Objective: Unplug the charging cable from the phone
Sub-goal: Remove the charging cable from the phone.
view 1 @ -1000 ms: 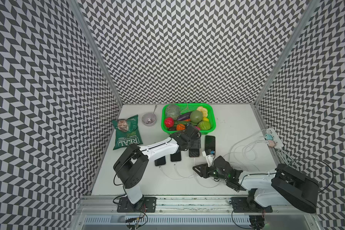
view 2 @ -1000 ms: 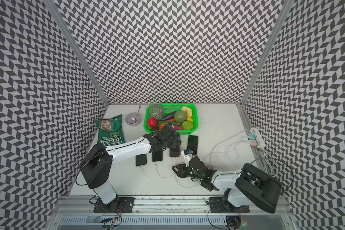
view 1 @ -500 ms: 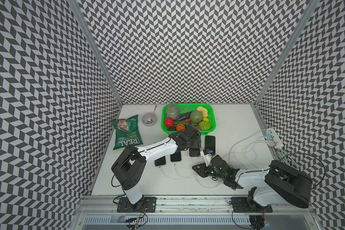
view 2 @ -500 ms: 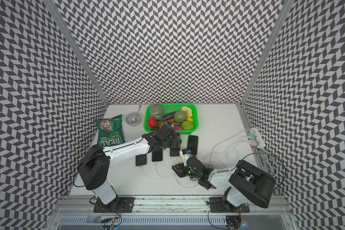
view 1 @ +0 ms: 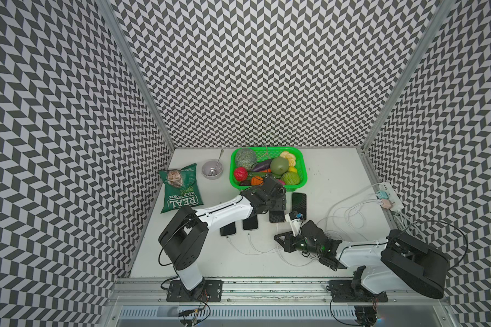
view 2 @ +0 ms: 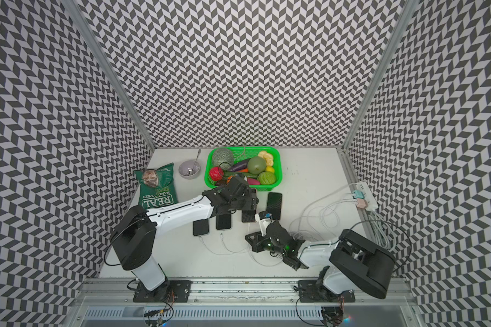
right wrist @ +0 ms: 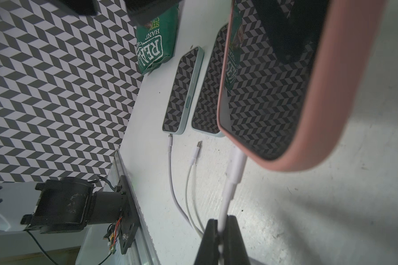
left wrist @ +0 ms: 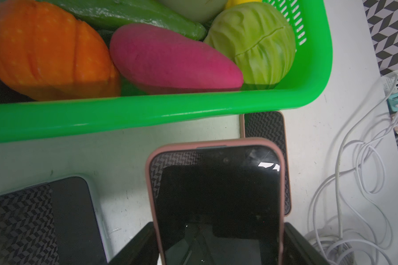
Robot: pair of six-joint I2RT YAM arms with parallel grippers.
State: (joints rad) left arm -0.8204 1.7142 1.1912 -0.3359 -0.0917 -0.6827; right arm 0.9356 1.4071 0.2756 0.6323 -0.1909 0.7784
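While the white charging cable [right wrist: 226, 197] sits plugged into the pink-cased phone [right wrist: 274, 91], the right end effector [right wrist: 221, 226] is pinched tight on the cable just behind its plug. The left end effector [left wrist: 218, 241] clamps the phone's sides, close to the green basket [left wrist: 147, 112] on the counter [view 1: 332, 181].

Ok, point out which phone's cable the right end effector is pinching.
The pink-cased phone clamped in the left end effector, third along from the chip bag. Its white cable runs straight into the right end effector; the other phones lie ungripped.

High top views look down; close wrist views share the phone [left wrist: 216, 202].
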